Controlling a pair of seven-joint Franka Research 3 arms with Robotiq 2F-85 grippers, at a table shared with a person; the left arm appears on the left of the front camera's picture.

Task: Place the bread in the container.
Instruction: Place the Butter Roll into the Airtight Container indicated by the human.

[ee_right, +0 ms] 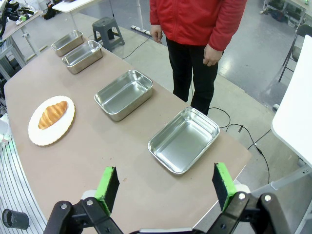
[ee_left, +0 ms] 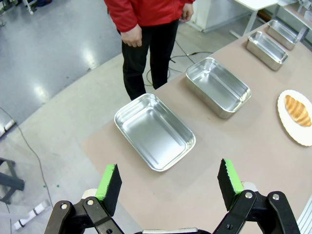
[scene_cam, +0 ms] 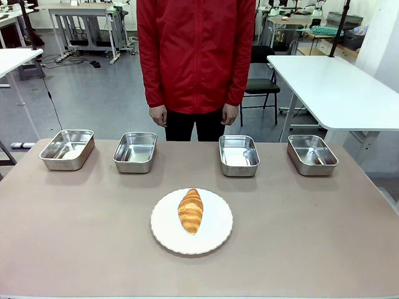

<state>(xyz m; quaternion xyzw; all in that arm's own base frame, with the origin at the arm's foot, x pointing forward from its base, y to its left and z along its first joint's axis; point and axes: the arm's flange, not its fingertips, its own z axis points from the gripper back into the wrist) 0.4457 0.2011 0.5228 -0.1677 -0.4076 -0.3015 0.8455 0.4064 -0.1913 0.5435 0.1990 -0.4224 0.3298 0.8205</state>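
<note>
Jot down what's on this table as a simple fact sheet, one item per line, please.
Bread: croissant lying on a white plate, mid-table
Pans: far-left pan, left-middle pan, right-middle pan, far-right pan; steel, empty, in a row beyond the plate
Person: stands at the far side, hands hanging down, touching nothing
Left gripper: open, holding nothing
Right gripper: open, holding nothing

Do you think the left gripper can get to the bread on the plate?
Probably yes: the left gripper is open, and the bread lies uncovered on the plate, with bare table between.
</note>
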